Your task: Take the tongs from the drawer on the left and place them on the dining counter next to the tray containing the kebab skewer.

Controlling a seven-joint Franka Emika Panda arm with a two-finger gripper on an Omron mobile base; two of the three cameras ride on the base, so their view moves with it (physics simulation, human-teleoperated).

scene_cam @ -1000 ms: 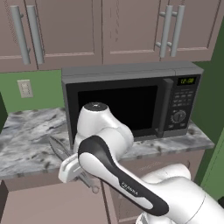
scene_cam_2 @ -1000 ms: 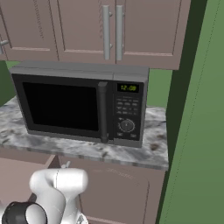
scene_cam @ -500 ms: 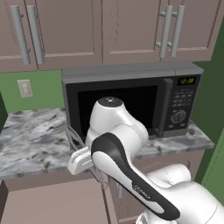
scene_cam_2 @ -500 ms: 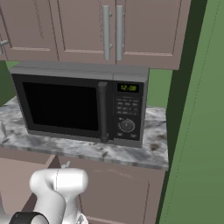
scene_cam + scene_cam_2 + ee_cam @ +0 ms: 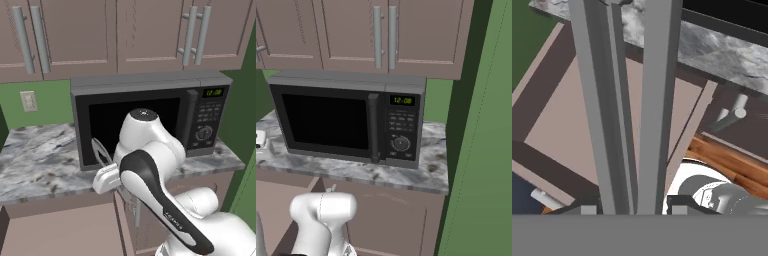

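Observation:
My gripper (image 5: 110,173) is shut on the slim grey metal tongs (image 5: 100,151), which stand tilted in front of the microwave's dark door. In the hand view the tongs (image 5: 654,100) run as two long grey arms from between my gripper's (image 5: 632,207) dark fingertips (image 5: 679,203) up to the top edge. Below them the mauve-brown drawer (image 5: 559,117) stands open; its flat bottom (image 5: 60,232) lies at the lower left under the counter edge. The dining counter and the tray are out of view.
A black microwave (image 5: 200,120) sits on the marble counter (image 5: 40,160) under wall cabinets (image 5: 80,35) with vertical handles. A green wall (image 5: 481,150) closes the right side. My own white arm (image 5: 150,175) stands in front of the lower cabinet (image 5: 391,225).
The gripper has carried the tongs to the right and a little upward, away from the open drawer. They now stand before the microwave door. The grip has stayed shut.

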